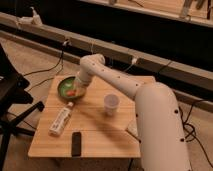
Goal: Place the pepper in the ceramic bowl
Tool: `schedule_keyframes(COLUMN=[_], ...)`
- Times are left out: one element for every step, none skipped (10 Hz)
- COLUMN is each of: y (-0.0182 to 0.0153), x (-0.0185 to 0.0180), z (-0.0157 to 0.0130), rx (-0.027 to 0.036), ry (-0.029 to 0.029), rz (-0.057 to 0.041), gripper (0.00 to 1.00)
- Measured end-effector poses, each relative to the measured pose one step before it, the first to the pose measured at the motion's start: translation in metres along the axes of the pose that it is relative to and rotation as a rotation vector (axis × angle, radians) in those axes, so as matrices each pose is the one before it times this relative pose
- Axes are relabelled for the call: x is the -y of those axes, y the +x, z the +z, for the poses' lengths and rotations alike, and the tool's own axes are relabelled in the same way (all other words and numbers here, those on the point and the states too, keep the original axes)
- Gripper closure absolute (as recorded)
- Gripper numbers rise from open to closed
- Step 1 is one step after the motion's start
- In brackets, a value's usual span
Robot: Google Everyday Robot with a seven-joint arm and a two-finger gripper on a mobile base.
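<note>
The green ceramic bowl (65, 85) sits at the back left of the wooden table (100, 132). The small orange-red pepper (73, 93) lies inside the bowl, near its front middle. My gripper (78, 90) is at the end of the white arm, right over the bowl's right edge, just above the pepper.
A pale cup (111, 103) stands near the table's middle right. A white tube with a white cap (61, 120) lies at the front left. A black flat object (76, 143) lies near the front edge. A black chair (12, 100) stands to the left.
</note>
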Motion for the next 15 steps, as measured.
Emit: schedule_keyframes(y=[-0.00565, 0.0032, 0.0023, -0.00268, -0.00142, 0.00051, 0.00091, -0.00243, -0.00203, -0.00199, 0.00143, 0.0019, -0.00223, -0.00415, 0.00033], x=[0.01097, 0.00691, 0.00828, 0.01036, 0.00679, 0.00195, -0.00437, -0.00904, -0.00323, 0.0019, 0.00445, 0.00369, 0.00183, -0.00163, -0.00238], z=[0.00196, -0.00117, -0.00352, -0.00238, -0.00098, -0.00077, 0.00068, 0.00004, 0.0, -0.00019, 0.00054, -0.00119, -0.00384, -0.00096, 0.00071], rx=[0.01807, 0.01228, 0.0217, 0.03227, 0.01125, -0.00936, -0.01046, -0.0015, 0.00258, 0.00347, -0.00005, -0.00284, -0.0017, 0.00184, 0.00002], ry=[0.0243, 0.02289, 0.03571, 0.06009, 0.04261, 0.0135, -0.02614, -0.05902, -0.01734, 0.01581, 0.02451, 0.01308, -0.00557, -0.01361, -0.00863], rz=[-0.00198, 0.00772, 0.01295, 0.01574, 0.01835, -0.00532, -0.00377, -0.01037, 0.0005, -0.00192, 0.00496, 0.00097, 0.00056, -0.00092, -0.00089], gripper=[1.0, 1.0, 1.0, 0.97, 0.87, 0.76, 0.67, 0.57, 0.55, 0.55, 0.55, 0.55, 0.55, 0.55, 0.55])
